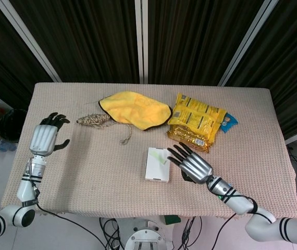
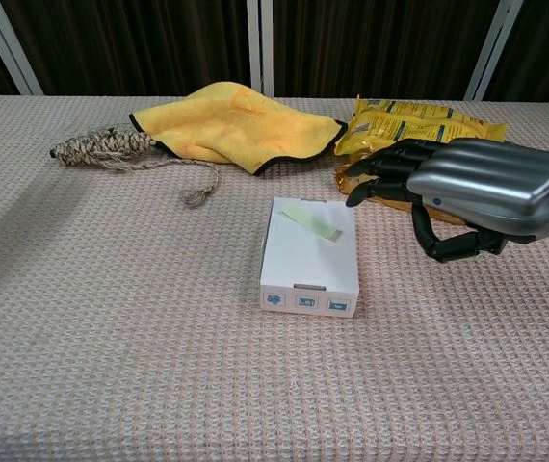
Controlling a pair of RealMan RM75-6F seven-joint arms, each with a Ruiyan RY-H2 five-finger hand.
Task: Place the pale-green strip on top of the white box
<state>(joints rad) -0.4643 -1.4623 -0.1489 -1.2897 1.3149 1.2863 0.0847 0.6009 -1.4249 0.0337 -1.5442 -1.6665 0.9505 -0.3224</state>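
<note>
On the flat rectangular white box [image 2: 309, 255] lies the thin pale-green strip [image 2: 311, 222], both metallic hands [image 2: 477, 192] empty, fingers spread

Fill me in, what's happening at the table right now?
The pale-green strip already lies on top of the white box, near its far end. The right hand hovers just right of the box, fingers curled loosely, holding nothing. The left hand is off at the table's left side, empty. A yellow cloth, rope bundle and snack bag sit behind, untouched.
</note>
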